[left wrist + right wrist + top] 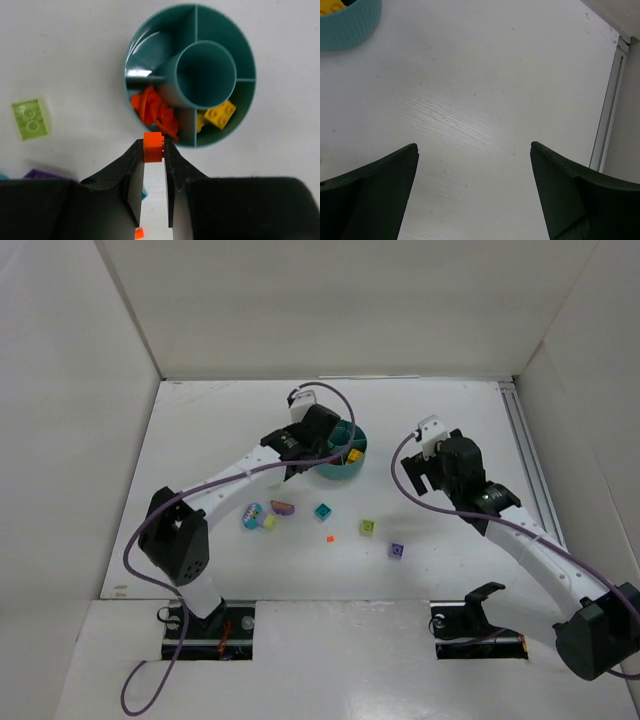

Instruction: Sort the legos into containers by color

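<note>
Currently a small, glossy, square-edged orange brick (153, 146) is being held clamped between the dark, tapering fingers of the left hand (154, 151), just outside the near rim of the dish (220, 30). The dish is being recorded as round teal plastic, shiny inside, with thin partition walls running out from a central round cup (205, 75); in the right wrist view its outer wall is showing fine vertical ribs. Orange pieces (155, 112) are lying piled in the wedge nearest the held brick, and a studded yellow brick (217, 115) is sitting in the adjoining wedge. A translucent lime brick (31, 118) is lying flat on the matte white desk (470, 75), well left of the dish.

The fingers of the right hand (474, 146) are being held wide apart, gripping nothing, above faintly grained desk surface. A metal rail (607, 110) is bordering the desk's right edge, with open surface lying between it and the dish. Nearer the arm bases, a teal brick (322, 511), a green brick (368, 527) and a purple brick (397, 550) are lying apart from one another.
</note>
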Available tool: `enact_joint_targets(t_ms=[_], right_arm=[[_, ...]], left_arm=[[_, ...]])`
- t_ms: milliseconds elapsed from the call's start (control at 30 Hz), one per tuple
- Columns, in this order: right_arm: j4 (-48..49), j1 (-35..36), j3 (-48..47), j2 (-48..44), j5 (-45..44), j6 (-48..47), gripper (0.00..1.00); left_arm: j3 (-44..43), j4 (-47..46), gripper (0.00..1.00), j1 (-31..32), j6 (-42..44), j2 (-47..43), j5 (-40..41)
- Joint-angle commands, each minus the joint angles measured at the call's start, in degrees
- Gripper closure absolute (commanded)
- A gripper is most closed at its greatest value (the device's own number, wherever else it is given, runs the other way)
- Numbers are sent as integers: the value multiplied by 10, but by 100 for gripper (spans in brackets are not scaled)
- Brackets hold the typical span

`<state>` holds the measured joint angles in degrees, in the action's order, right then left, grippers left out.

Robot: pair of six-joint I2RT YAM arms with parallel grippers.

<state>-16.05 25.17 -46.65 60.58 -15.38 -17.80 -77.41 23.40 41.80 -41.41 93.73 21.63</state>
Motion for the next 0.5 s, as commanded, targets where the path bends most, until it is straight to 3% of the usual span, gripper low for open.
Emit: enact_joint_targets(t_ms=[0, 167, 333, 433, 467], right_arm=[[22, -18, 4, -10, -4, 5, 3], [22, -46, 10, 7, 14, 0, 3], [33, -64, 10, 17, 40, -6, 3], [33, -64, 10, 17, 53, -11, 3], [33, -64, 10, 17, 53, -11, 3]], left_arm=[[-62, 3, 100, -2, 44, 53, 9], [-127, 16, 100, -8, 57, 98, 3], [-137, 21, 99, -8, 57, 118, 3], [-148, 21, 88, -8, 57, 130, 3], [-148, 21, 79, -8, 57, 131, -2]])
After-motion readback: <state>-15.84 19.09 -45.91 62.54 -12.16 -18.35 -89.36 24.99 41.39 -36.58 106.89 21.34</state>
